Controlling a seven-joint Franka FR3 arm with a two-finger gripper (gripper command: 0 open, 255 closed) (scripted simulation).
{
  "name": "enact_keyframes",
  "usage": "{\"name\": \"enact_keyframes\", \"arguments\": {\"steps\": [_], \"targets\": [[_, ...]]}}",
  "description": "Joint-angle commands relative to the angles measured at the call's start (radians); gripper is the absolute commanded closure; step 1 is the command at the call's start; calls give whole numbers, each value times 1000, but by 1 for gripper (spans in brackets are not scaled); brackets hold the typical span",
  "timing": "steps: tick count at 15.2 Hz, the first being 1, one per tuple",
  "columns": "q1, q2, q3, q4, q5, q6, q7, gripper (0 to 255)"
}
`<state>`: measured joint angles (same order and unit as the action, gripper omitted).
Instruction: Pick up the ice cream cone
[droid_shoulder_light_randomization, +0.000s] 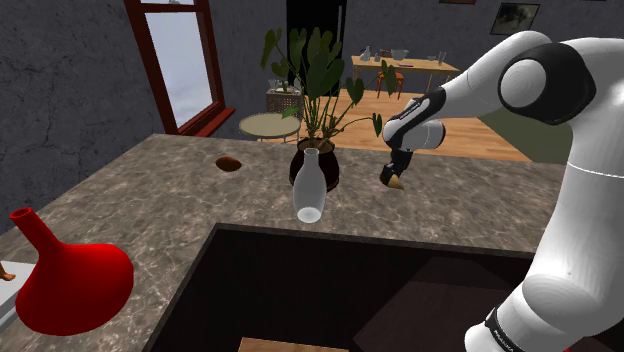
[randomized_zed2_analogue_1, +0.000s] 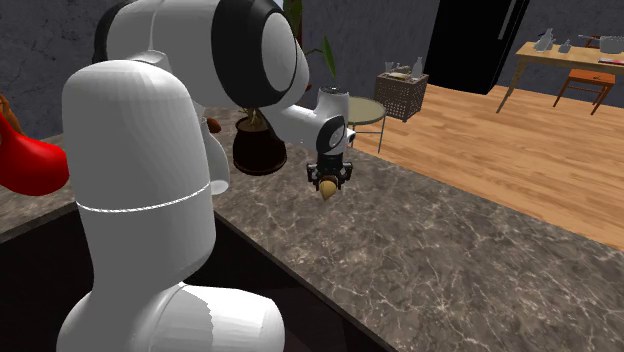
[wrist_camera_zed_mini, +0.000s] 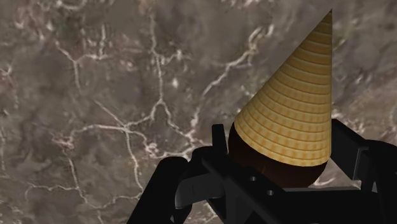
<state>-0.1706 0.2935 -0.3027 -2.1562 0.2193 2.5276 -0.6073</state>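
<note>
Partly behind fingers (wrist_camera_zed_mini: 219, 145): ice cream cone (wrist_camera_zed_mini: 292, 108)

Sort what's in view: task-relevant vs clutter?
Job: tan ribbed ice cream cone with dark scoop, clasped in the black two-finger gripper.
Lying about: red wide-bottomed vase; pale translucent bottle; leafy plant in dark pot; small brown object.

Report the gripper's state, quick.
The gripper is closed, holding the ice cream cone.
</note>
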Motion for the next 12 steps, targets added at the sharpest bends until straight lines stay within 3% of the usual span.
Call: {"name": "enact_keyframes", "arguments": {"steps": [1, 12], "targets": [[2, -10, -3, 0, -7, -10, 4, 255], [19, -112, -28, 31, -73, -137, 54, 255]]}}
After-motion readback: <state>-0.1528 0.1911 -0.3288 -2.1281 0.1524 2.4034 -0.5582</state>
